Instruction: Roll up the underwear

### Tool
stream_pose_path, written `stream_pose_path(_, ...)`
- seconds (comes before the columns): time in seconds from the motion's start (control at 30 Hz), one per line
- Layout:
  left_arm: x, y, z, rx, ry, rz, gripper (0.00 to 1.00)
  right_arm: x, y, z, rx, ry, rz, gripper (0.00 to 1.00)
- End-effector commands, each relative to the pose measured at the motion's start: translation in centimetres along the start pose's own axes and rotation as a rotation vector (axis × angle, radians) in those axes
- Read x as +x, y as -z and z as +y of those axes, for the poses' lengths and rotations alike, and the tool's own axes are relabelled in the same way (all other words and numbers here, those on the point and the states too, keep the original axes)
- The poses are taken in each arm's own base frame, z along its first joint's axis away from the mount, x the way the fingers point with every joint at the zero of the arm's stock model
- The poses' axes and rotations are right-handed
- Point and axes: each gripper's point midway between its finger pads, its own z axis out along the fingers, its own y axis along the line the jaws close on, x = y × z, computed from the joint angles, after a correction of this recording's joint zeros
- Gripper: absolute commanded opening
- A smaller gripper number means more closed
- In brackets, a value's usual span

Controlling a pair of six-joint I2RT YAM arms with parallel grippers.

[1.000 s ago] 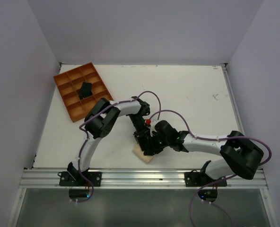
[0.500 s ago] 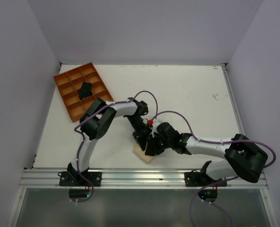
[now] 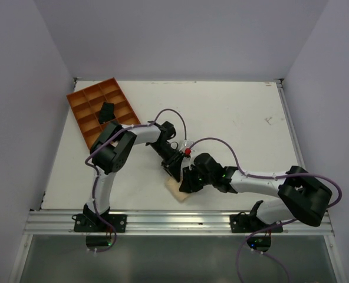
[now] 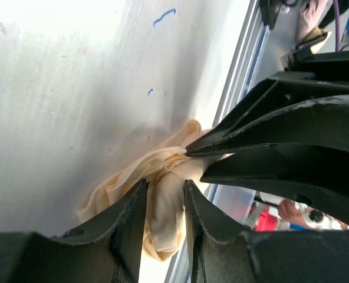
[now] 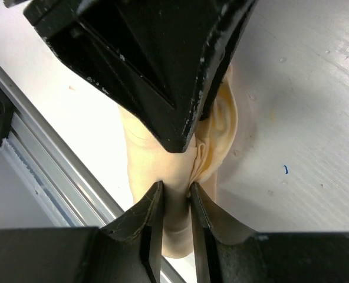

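The underwear [image 3: 178,191] is a crumpled pale beige wad lying close to the table's front edge. Both grippers meet over it, tip to tip. My left gripper [image 3: 175,171] reaches in from the back. In the left wrist view its jaws [image 4: 165,188] stand apart, with a loose fold of the underwear [image 4: 124,177] lying between them. My right gripper [image 3: 185,181] comes in from the right. In the right wrist view it [image 5: 175,187] is shut on a ridge of the underwear [image 5: 140,156], just under the left gripper's black fingers [image 5: 174,88].
An orange compartment tray [image 3: 89,127] stands at the back left, with a small black bundle [image 3: 106,111] in one cell. The aluminium rail [image 3: 180,221] runs along the front edge just below the fabric. Walls close in on the left, right and back.
The left gripper's jaws have spread apart around the fold and its arm has swung a little to the left. The right gripper's jaws have narrowed onto the fabric.
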Motion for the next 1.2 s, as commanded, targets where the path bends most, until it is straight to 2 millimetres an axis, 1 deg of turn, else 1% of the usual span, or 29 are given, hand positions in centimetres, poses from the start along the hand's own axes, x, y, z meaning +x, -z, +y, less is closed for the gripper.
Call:
stream_pose_path(0.0,-4.1,1.4,1.4,-0.071,-0.177,-0.176,0.34,6.5,0.3,-2.4,0.085,-0.055,0.218,0.00)
stream_pose_path(0.13,-3.7,1.5,1.2,-0.071,-0.162,-0.164,0.33,6.6,0.0,-2.6,0.099,-0.064,0.233,0.00)
stream_pose_path(0.23,-4.4,2.8,1.7,-0.139,-0.160,-0.167,0.33,6.6,0.2,-2.7,0.106,-0.074,0.224,0.00)
stream_pose_path(0.3,-6.2,4.4,2.6,-0.209,-0.162,-0.224,0.32,6.2,0.2,-2.4,0.095,-0.081,0.207,0.00)
stream_pose_path(0.33,-7.2,5.1,2.4,-0.232,-0.135,-0.259,0.32,6.4,0.3,-2.5,0.099,-0.089,0.206,0.00)
stream_pose_path(0.37,-8.0,6.0,2.9,-0.283,-0.118,-0.290,0.32,6.6,0.3,-2.6,0.101,-0.091,0.208,0.00)
stream_pose_path(0.4,-9.7,7.0,2.5,-0.303,-0.131,-0.347,0.32,6.5,0.3,-2.6,0.103,-0.092,0.205,0.00)
stream_pose_path(0.43,-10.5,7.7,2.2,-0.317,-0.105,-0.382,0.32,6.6,0.4,-2.6,0.105,-0.093,0.207,0.00)
stream_pose_path(0.47,-11.4,8.7,2.8,-0.377,-0.085,-0.419,0.31,6.4,0.4,-2.7,0.108,-0.092,0.205,0.00)
stream_pose_path(0.5,-12.8,9.8,2.6,-0.398,-0.058,-0.482,0.31,6.4,0.4,-2.6,0.106,-0.090,0.202,0.00)
stream_pose_path(0.53,-13.5,10.7,2.1,-0.413,-0.061,-0.520,0.30,6.1,0.4,-2.5,0.103,-0.083,0.196,0.00)
stream_pose_path(0.57,-14.3,12.1,2.1,-0.429,-0.055,-0.563,0.30,5.9,0.4,-2.4,0.106,-0.078,0.190,0.00)
stream_pose_path(0.6,-14.9,13.7,2.6,-0.516,-0.007,-0.619,0.30,5.8,0.5,-2.4,0.110,-0.076,0.194,0.00)
stream_pose_path(0.63,-15.9,15.6,2.4,-0.576,0.010,-0.668,0.28,5.3,0.5,-2.1,0.104,-0.070,0.186,0.00)
stream_pose_path(0.67,-16.2,17.2,3.0,-0.645,0.031,-0.701,0.27,5.1,0.5,-1.9,0.100,-0.069,0.185,0.00)
stream_pose_path(0.7,-16.3,18.4,2.6,-0.675,0.043,-0.727,0.24,5.0,0.4,-2.0,0.103,-0.070,0.185,0.00)
stream_pose_path(0.73,-17.0,20.6,1.6,-0.733,0.026,-0.796,0.18,4.8,0.3,-1.9,0.102,-0.069,0.181,0.00)
stream_pose_path(0.77,-16.7,20.6,2.1,-0.753,0.039,-0.794,0.18,4.7,0.3,-1.8,0.102,-0.069,0.180,0.00)
stream_pose_path(0.8,-17.2,22.3,0.3,-0.768,-0.005,-0.868,0.16,4.7,0.3,-1.8,0.102,-0.070,0.177,0.00)
stream_pose_path(0.83,-16.7,22.6,0.4,-0.788,0.008,-0.895,0.13,4.6,0.3,-1.8,0.104,-0.071,0.174,0.00)
stream_pose_path(0.87,-16.4,24.0,0.6,-0.845,0.042,-0.952,0.06,4.5,0.4,-1.7,0.100,-0.069,0.169,0.00)
stream_pose_path(0.9,-16.6,25.8,-1.4,-0.827,0.057,-1.063,0.00,4.3,0.4,-1.6,0.099,-0.068,0.164,0.00)
stream_pose_path(0.93,-16.5,26.6,-2.3,-0.809,0.052,-1.116,0.00,4.2,0.4,-1.6,0.101,-0.065,0.163,0.00)
stream_pose_path(0.97,-16.3,25.6,-2.4,-0.711,-0.017,-1.143,0.00,4.2,0.4,-1.6,0.103,-0.063,0.165,0.00)
stream_pose_path(1.0,-15.9,26.5,-4.3,-0.653,-0.046,-1.197,0.00,4.0,0.4,-1.8,0.113,-0.055,0.158,0.00)
stream_pose_path(1.07,-14.6,26.6,-4.1,-0.511,-0.068,-1.231,0.00,4.0,0.6,-2.2,0.141,-0.049,0.163,0.00)
stream_pose_path(1.1,-14.1,26.3,-4.0,-0.420,0.007,-1.239,0.00,3.7,0.6,-2.4,0.154,-0.049,0.158,0.00)
stream_pose_path(1.13,-13.6,26.3,-3.6,-0.372,0.037,-1.225,0.00,3.2,0.6,-2.6,0.168,-0.045,0.145,0.00)
stream_pose_path(1.17,-12.9,25.5,-3.8,-0.297,0.053,-1.146,0.00,3.2,0.6,-2.9,0.177,-0.047,0.150,0.00)
